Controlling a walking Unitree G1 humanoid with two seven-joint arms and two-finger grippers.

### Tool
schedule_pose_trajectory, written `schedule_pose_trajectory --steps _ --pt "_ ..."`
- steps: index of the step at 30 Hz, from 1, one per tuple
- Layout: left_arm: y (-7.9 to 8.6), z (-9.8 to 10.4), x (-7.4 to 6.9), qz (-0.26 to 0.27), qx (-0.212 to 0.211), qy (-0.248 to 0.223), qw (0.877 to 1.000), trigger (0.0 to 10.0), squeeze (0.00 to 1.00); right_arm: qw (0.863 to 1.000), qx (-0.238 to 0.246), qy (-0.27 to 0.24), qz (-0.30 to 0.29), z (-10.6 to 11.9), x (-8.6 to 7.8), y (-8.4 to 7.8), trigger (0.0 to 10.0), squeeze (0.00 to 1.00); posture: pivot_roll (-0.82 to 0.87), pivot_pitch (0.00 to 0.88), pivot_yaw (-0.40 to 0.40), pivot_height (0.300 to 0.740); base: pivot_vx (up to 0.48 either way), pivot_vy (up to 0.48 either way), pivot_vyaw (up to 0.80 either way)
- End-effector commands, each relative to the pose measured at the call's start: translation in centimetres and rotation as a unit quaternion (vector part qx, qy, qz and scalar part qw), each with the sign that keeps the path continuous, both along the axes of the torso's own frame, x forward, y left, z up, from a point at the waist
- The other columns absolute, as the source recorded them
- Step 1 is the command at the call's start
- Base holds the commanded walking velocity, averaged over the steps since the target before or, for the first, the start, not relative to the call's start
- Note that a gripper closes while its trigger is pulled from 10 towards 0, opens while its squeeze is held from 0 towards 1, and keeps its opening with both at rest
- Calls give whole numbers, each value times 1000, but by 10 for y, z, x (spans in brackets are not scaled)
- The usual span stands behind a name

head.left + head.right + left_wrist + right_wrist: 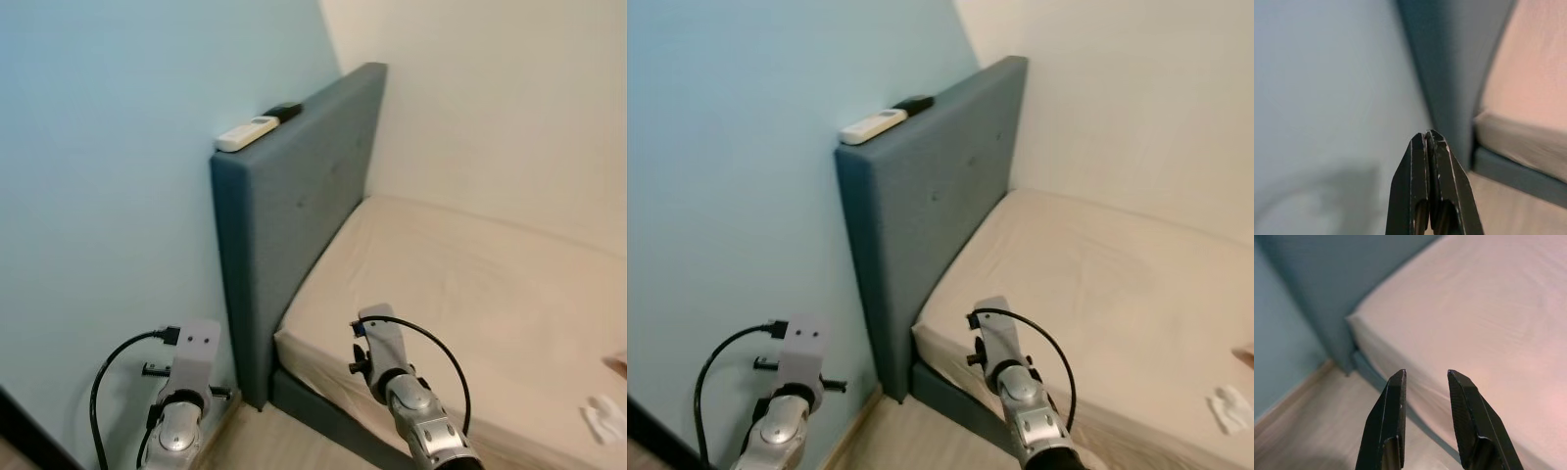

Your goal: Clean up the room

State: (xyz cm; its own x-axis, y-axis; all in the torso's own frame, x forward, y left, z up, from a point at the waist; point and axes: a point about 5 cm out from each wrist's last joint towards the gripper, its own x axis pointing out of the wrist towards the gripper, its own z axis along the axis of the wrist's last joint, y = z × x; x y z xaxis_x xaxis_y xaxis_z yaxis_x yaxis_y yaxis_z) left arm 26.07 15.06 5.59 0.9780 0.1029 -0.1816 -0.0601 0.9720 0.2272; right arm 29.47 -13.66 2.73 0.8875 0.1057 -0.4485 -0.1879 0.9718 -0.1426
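Remotes, white [246, 133] and black [282, 111], rest atop the headboard [294, 215], well above both grippers: left [1428, 139] jaws pressed together, right [1426, 377] jaws spread.

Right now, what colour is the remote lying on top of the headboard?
The remote is white, lying beside a black one on the headboard; the left eye view shows it best.

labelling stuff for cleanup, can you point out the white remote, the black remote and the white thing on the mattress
white remote [246, 133], left eye view, middle of its top face
black remote [282, 111], left eye view, middle of its body
white crumpled thing [604, 419], left eye view, its centre, on the mattress near the right edge
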Motion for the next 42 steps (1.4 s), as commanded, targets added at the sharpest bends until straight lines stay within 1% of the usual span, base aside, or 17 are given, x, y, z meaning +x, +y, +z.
schedule_pose_trajectory --steps 1,5,9,16,20,24,33,38,42 --pt "-3 -5 -1 -9 -1 10 1000 10000 0 1000 0 -4 -3 1 0 0 10000 0 -20 0 -39 740 0 0 -800" --pt "-5 -5 0 -15 -2 11 1000 10000 0 1000 -1 -4 -5 0 0 -1 10000 0 -31 0 -42 740 0 0 -800" --pt "-8 -4 1 -27 -1 13 1000 10000 0 1000 2 -9 -14 2 1 -2 10000 0 -43 0 -21 740 0 0 -800" --pt "-8 -4 2 -29 0 12 1000 10000 0 1000 3 -9 -15 2 0 -1 10000 0 -39 0 -17 740 0 0 -800" --pt "-6 -2 3 -26 -8 10 1000 10000 0 1000 4 -9 -16 1 -1 0 10000 0 -27 0 -14 740 0 0 -800" --pt "-8 -3 -2 -40 -27 10 999 10000 0 1000 6 -8 -16 1 -3 2 10000 0 -18 0 -5 740 0 0 -800" --pt "-7 -1 -4 -38 -27 3 999 10000 0 1000 5 -5 -10 -1 -5 2 10000 0 -13 0 -18 740 0 0 -800" --pt "-7 -1 -5 -37 -35 -2 999 10000 0 1000 2 -6 -4 0 -5 2 10000 0 -13 0 -20 740 0 0 -800" --pt "-9 1 -5 -36 -52 -7 998 10000 0 1000 1 -7 -3 1 -4 1 10000 0 -19 0 -21 740 0 0 -800"
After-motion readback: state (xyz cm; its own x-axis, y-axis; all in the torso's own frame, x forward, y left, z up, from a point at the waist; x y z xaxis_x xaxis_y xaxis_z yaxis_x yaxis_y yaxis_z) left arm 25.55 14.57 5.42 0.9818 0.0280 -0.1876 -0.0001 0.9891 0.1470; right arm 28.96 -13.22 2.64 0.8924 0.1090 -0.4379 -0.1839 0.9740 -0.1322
